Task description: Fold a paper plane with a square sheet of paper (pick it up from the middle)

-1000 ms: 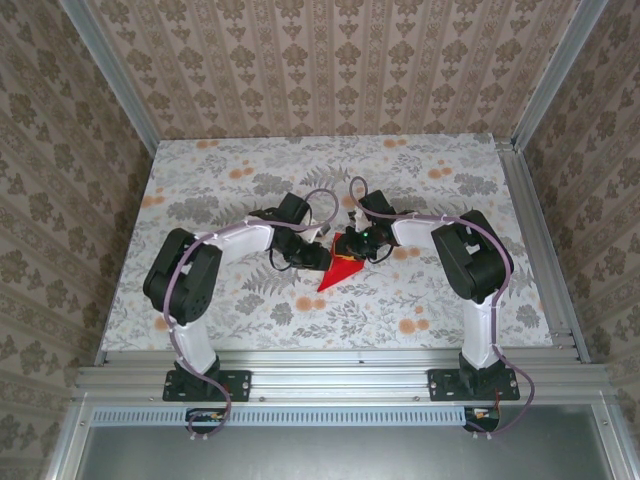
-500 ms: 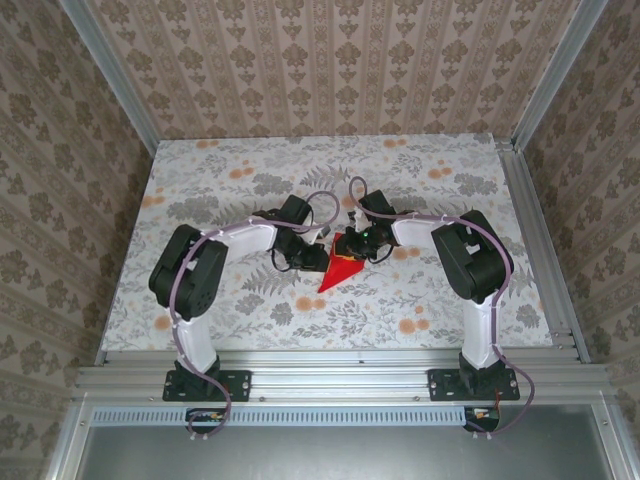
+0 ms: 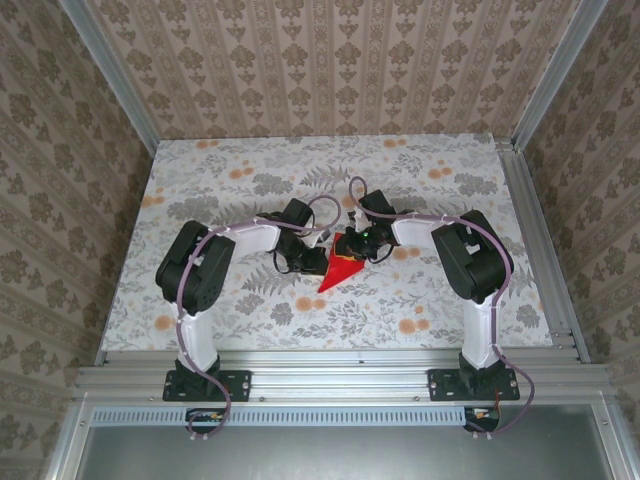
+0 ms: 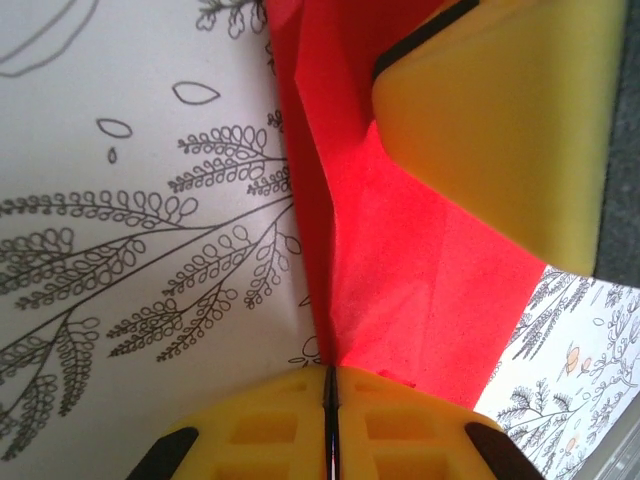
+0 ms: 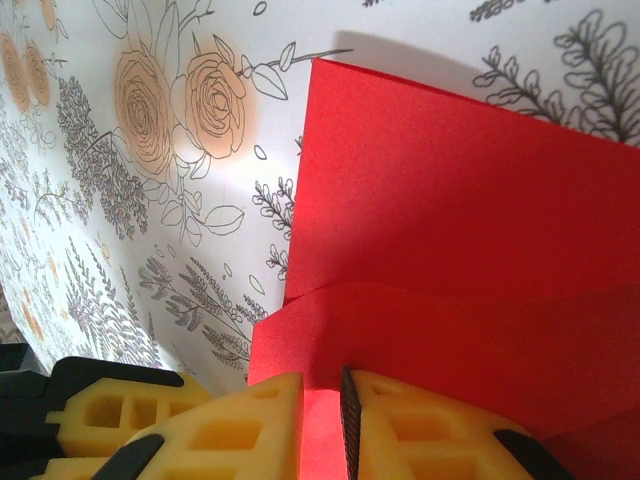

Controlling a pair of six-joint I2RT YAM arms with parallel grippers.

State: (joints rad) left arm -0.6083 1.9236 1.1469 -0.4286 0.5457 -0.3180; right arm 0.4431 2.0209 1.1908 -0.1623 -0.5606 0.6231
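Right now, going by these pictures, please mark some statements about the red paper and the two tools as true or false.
1. The red paper is folded to a pointed shape. True.
2. The left tool stands wide open. False: it is shut, pinching the paper's edge.
3. The right tool grips the red paper. True.
4. The paper lies at the far right corner of the table. False: it is near the middle, between both tools.
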